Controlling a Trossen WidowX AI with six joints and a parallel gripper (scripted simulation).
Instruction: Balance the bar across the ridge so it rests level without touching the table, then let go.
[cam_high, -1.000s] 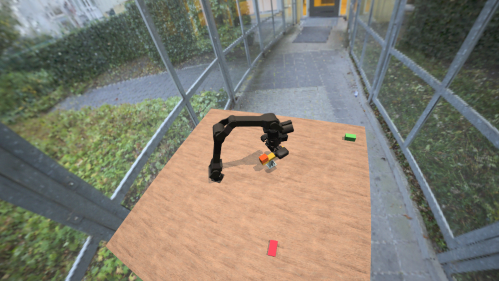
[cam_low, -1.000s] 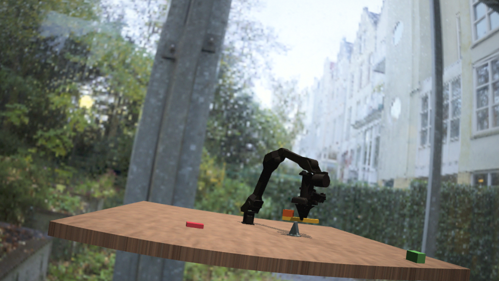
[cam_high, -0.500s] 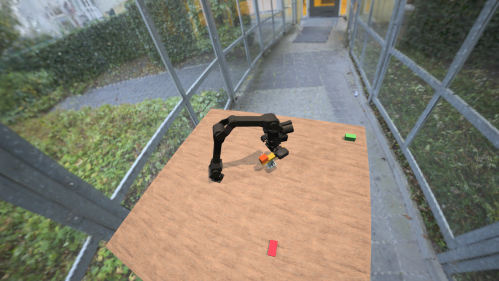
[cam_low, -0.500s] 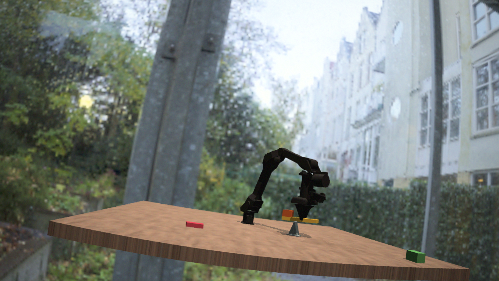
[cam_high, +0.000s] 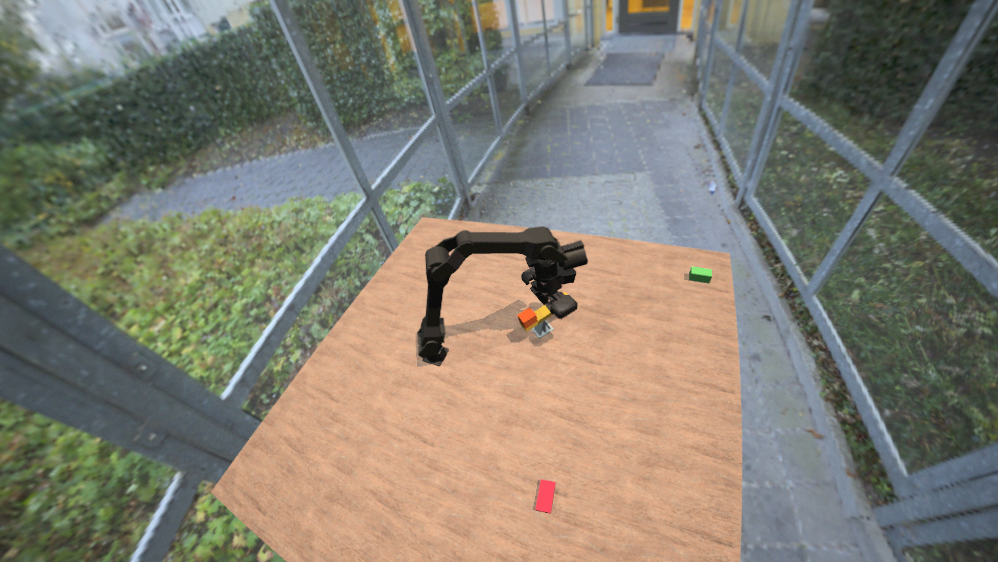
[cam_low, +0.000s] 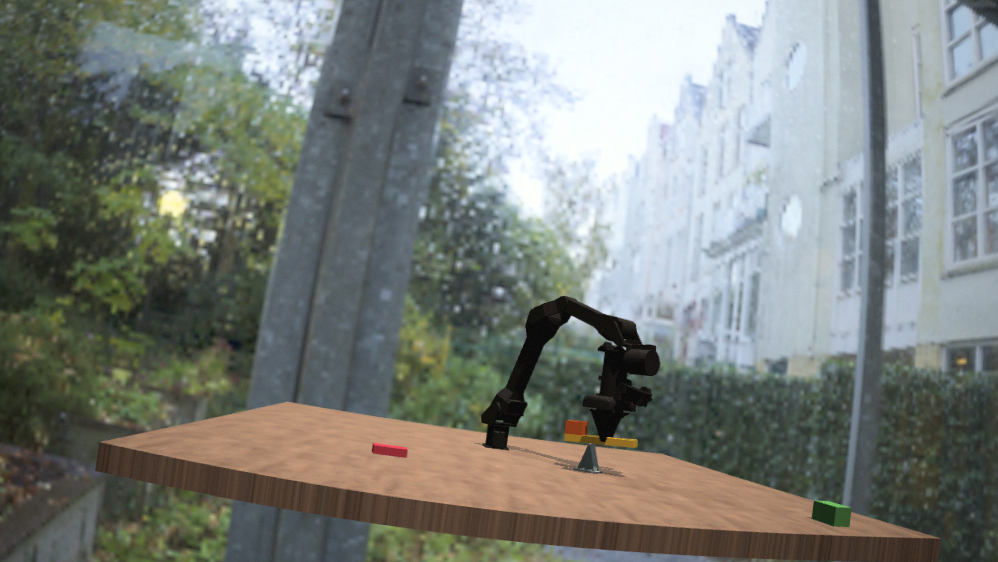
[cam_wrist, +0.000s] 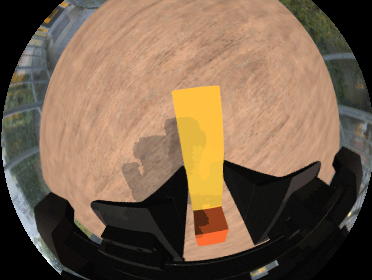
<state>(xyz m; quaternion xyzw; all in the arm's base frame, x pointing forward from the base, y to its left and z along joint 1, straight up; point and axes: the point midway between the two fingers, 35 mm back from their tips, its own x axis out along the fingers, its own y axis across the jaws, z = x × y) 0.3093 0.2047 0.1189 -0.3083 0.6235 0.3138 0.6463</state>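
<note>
The yellow bar has an orange block on one end. My gripper is shut on the bar between the block and the plain end. The bar looks about level and is off the table. The grey ridge stands on the table under the bar, its top at or just below the bar's underside, nearer the block than the fingers in the exterior view. Contact cannot be told. The ridge is hidden in the wrist view.
A green block lies near the table's far right corner in the top view. A red block lies far from the ridge, toward the front in that view. The arm's base stands left of the ridge.
</note>
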